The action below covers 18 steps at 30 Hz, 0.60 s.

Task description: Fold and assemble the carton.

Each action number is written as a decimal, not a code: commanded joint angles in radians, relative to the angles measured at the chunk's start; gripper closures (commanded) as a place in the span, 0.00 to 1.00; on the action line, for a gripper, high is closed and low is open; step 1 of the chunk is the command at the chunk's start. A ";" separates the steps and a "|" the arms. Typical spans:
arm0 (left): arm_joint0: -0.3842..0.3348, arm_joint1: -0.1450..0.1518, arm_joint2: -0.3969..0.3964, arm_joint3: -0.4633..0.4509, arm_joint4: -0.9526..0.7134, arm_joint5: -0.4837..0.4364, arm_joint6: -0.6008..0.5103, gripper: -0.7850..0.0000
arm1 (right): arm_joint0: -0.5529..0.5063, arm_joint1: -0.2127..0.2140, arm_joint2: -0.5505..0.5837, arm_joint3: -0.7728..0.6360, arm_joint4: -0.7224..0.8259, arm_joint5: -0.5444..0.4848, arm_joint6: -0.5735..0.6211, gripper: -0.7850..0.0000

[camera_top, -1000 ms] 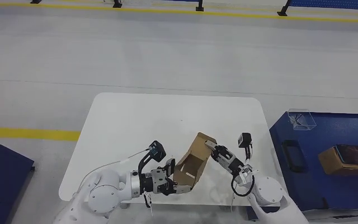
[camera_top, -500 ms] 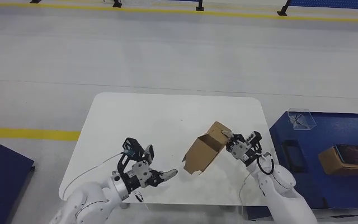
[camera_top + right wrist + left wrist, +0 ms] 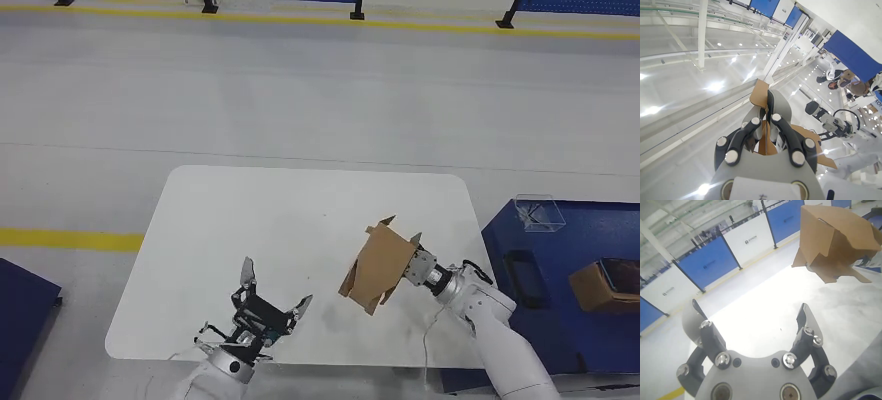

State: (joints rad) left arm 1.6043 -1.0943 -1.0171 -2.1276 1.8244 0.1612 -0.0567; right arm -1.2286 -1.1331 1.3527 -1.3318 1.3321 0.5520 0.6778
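While seen from above, right of centre: grips the carton [image 3: 382, 262] with the right end effector [image 3: 413, 267], clamped on its right wall, and holds it tilted, apparently lifted off the counter [image 3: 300, 210], with loose flaps [image 3: 370, 296] turned lower left, probably to offer them to the other arm. Hovers at the lower left with the left end effector [image 3: 276, 282], spread wide and holding nothing, well apart from the carton, seemingly ready to press a flap.

From the left wrist: frames the carton [image 3: 829, 234] in the upper right beyond the spread fingers [image 3: 806, 317], flaps unfolded.

From the right wrist: pinches cardboard [image 3: 759, 92] at centre frame between closed pads, likely to steady it for folding.
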 commanded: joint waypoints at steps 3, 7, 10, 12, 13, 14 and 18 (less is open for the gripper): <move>-0.022 -0.013 0.068 0.012 0.120 0.037 -0.004 0.00 | 0.012 -0.006 -0.031 0.016 0.006 0.015 0.010 1.00; -0.044 -0.027 0.123 0.021 0.214 0.055 -0.030 0.00 | 0.011 -0.013 -0.067 0.018 -0.002 0.018 0.017 1.00; -0.062 -0.040 0.161 0.028 0.245 0.071 -0.041 0.00 | 0.011 -0.017 -0.088 0.021 -0.016 0.011 0.018 1.00; -0.073 -0.048 0.173 0.029 0.242 0.086 -0.042 0.00 | 0.008 -0.019 -0.100 0.021 -0.025 0.002 0.021 1.00; -0.076 -0.051 0.179 0.033 0.244 0.087 -0.044 0.00 | 0.007 -0.020 -0.104 0.021 -0.026 0.001 0.024 1.00; -0.081 -0.053 0.184 0.036 0.249 0.083 -0.046 0.00 | 0.005 -0.021 -0.109 0.020 -0.025 0.004 0.029 1.00; -0.091 -0.064 0.198 0.043 0.252 0.084 -0.040 0.00 | -0.001 -0.023 -0.122 0.017 -0.038 0.001 0.037 1.00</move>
State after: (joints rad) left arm 1.5140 -1.1562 -0.8214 -2.0855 2.0791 0.2447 -0.1008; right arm -1.2285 -1.1558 1.2329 -1.3139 1.2963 0.5534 0.7135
